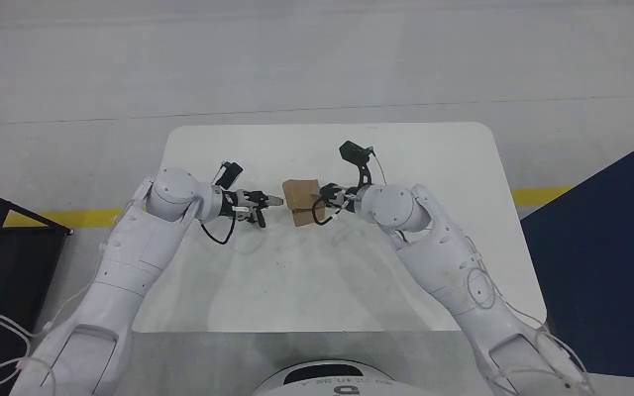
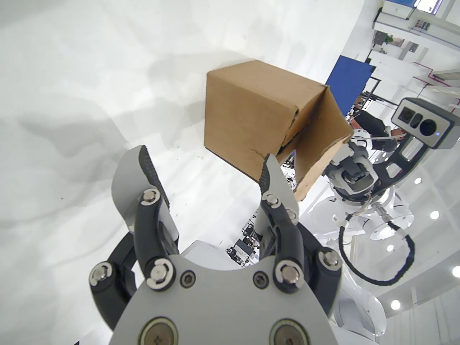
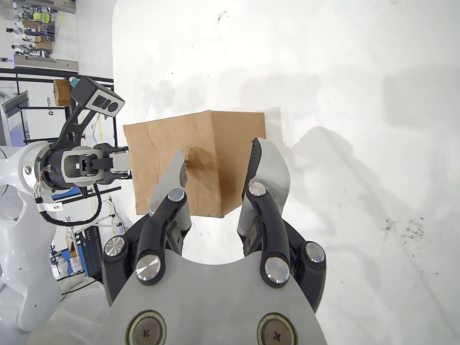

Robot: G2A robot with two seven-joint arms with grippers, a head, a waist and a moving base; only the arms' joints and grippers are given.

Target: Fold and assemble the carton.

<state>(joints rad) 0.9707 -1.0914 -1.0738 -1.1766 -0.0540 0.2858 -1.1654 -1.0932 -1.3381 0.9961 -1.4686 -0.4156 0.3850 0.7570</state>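
Cardboard carton [image 1: 300, 188] looks light, thin and easily creased, best taken at a folded corner. Both the left gripper [image 2: 206, 154] and right gripper [image 3: 218, 148] stand spread beside it, pinching nothing.

Top view centre: carton [image 1: 300, 188] flaps too small to read. Left wrist view: carton hides only a small part of right tool [image 1: 319, 204].
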